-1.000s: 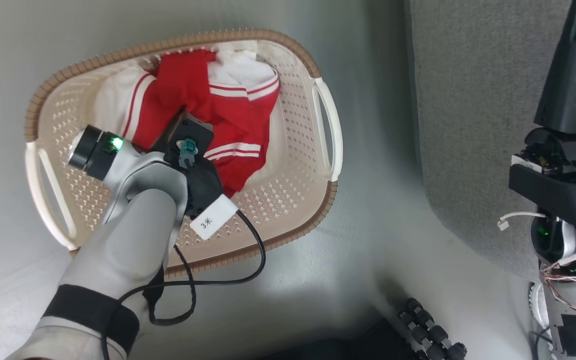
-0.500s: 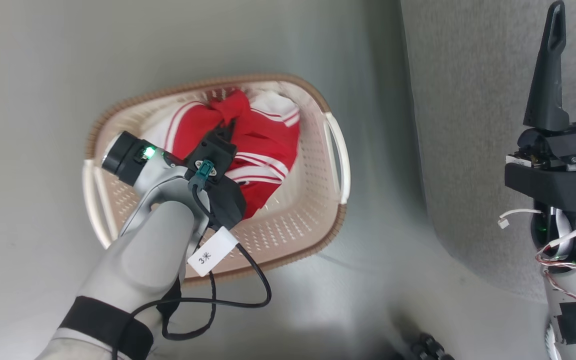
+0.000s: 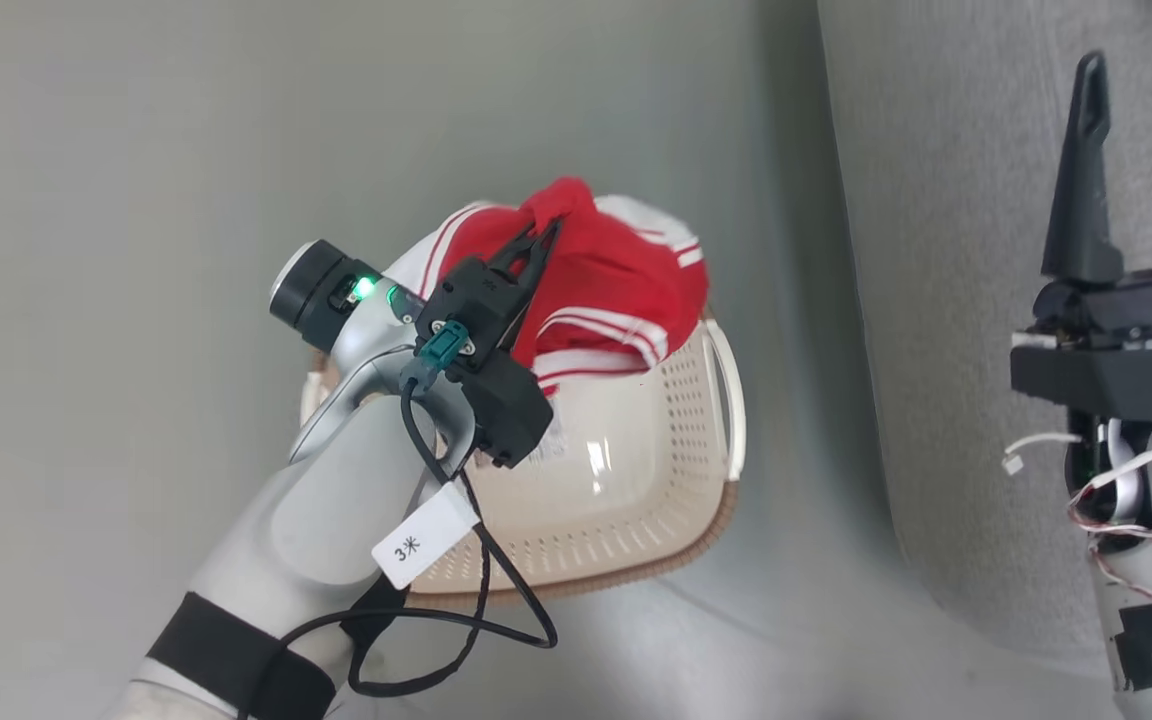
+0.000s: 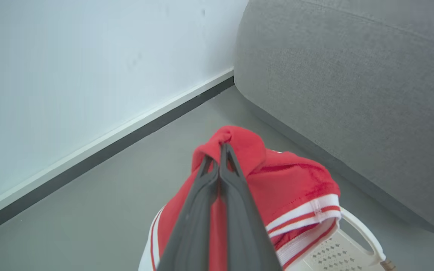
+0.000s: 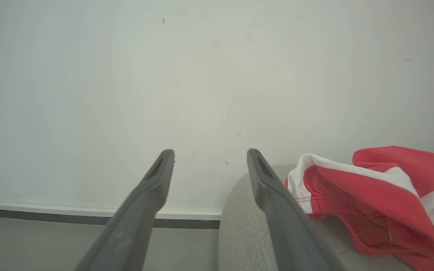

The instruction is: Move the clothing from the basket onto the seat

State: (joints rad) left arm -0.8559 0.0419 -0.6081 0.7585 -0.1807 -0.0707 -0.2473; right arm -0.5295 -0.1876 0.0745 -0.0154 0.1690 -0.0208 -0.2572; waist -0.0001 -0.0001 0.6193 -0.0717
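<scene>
The left claw (image 3: 543, 235) is clenching a bunched fold of the red garment (image 3: 626, 285), which is hanging beneath it over the basket (image 3: 656, 540). It is needing more height before swinging toward the seat (image 3: 936, 250) on the claw's right.

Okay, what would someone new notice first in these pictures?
A bright red garment with white stripes, pinched in the shut left gripper over the cream basket. A second red garment lies on the grey sofa, near the open right gripper.
</scene>
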